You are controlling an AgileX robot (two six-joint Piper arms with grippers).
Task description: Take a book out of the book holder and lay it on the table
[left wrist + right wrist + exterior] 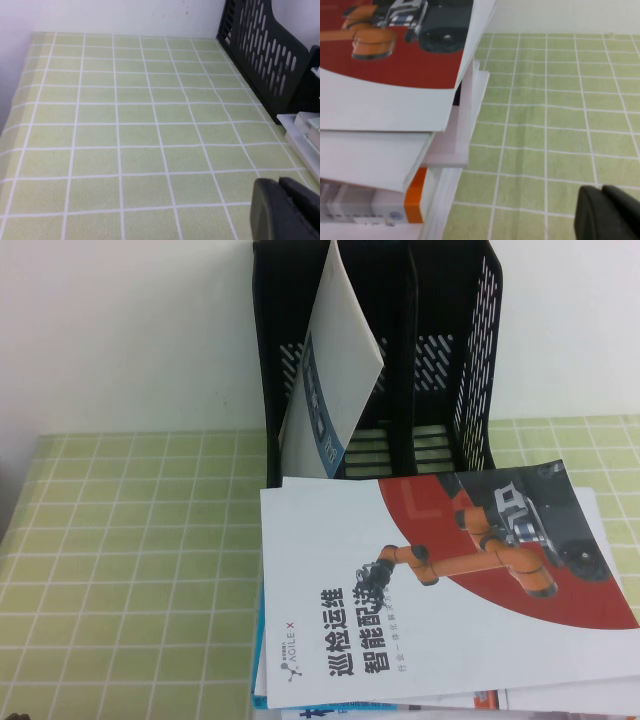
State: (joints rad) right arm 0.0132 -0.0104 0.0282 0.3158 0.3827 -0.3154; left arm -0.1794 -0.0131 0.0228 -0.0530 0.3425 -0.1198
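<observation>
Overhead, the tall black plastic book holder (440,360) with slotted walls stands at the top centre of the high view, against a white wall; its top is cut off by the frame edge. It has three upright compartments, though the inner dividers blend into the dark plastic. One book (330,370), a thin glossy brochure showing mostly its plain white back, leans tilted in the left compartment, its lower corner near the rack floor. Only a narrow strip of printed cover shows along one edge, too foreshortened to read. The other two compartments look empty.

Below the rack, in the lower right of the frame, a stack of brochures lies flat on the light green tiled table (130,570). The top one, a white brochure with an orange robot arm on red (420,590), hides most of those beneath; only thin edges peek out, so their number cannot be counted.

Neither arm appears in the high view. The left gripper (287,210) shows only as a dark shape in the lower right corner of the left wrist view, above bare tiles; its jaw opening cannot be told. The right gripper (607,212) is likewise a dark corner shape beside the stack, holding nothing visible, opening unclear.
</observation>
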